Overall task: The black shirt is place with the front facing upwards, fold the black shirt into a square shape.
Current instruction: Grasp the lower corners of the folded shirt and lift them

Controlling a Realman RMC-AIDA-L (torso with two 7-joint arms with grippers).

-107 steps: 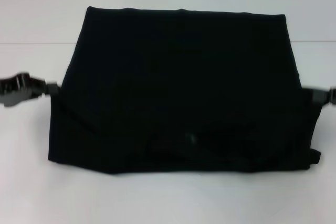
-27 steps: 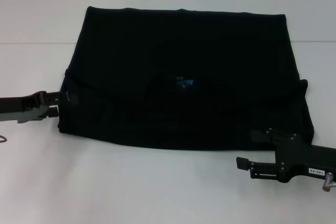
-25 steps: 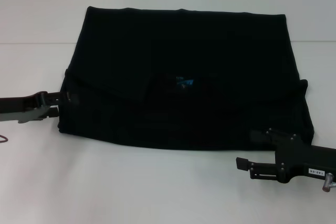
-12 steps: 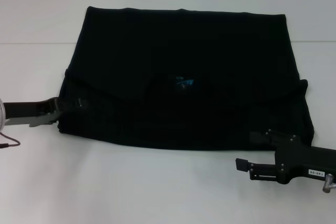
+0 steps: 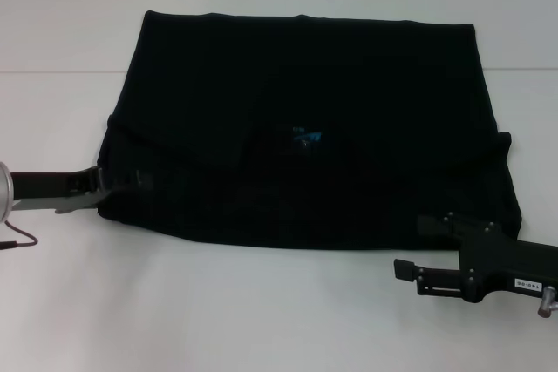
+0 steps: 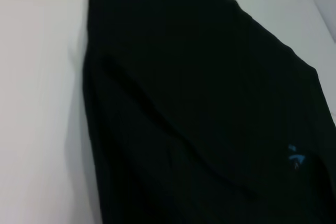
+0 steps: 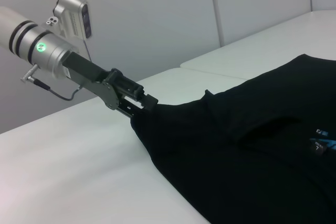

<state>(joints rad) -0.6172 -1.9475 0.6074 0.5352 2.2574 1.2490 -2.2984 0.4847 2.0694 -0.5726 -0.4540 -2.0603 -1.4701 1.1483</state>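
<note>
The black shirt (image 5: 305,128) lay flat in the middle of the white tabletop (image 5: 218,320), already folded into a wide dark block, a small blue neck label (image 5: 305,138) showing near its centre. The left gripper (image 5: 100,182) sat at the shirt's left edge, jaws still closing on the cloth (likely to lift that side for another fold). The right gripper (image 5: 403,269) rested just off the near right corner, jaws apart and holding nothing.

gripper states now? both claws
Left claw: still closing on the black shirt's left edge.
Right claw: open, holding nothing, beside the shirt's near right corner.
</note>
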